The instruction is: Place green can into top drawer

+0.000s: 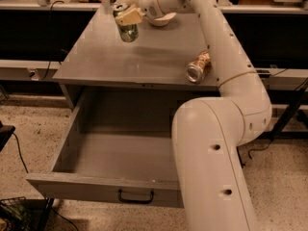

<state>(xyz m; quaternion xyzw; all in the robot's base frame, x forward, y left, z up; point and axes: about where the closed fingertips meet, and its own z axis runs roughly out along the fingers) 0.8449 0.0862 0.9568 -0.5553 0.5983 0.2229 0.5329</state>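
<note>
My gripper (126,19) is shut on the green can (127,28) and holds it in the air above the far left part of the grey table (110,57). The can is green and white with a silver top and hangs tilted below the fingers. The top drawer (115,158) stands pulled wide open below the table's front edge, and its inside is bare. Its small dark handle (136,197) is on the front panel. My white arm (211,129) runs from the lower right up over the table.
A tan-and-gold can (198,67) lies on its side at the table's right front, next to my arm. A white bowl (162,19) sits at the table's back behind the gripper. Dark shelving lines the back, and cables lie on the floor at left.
</note>
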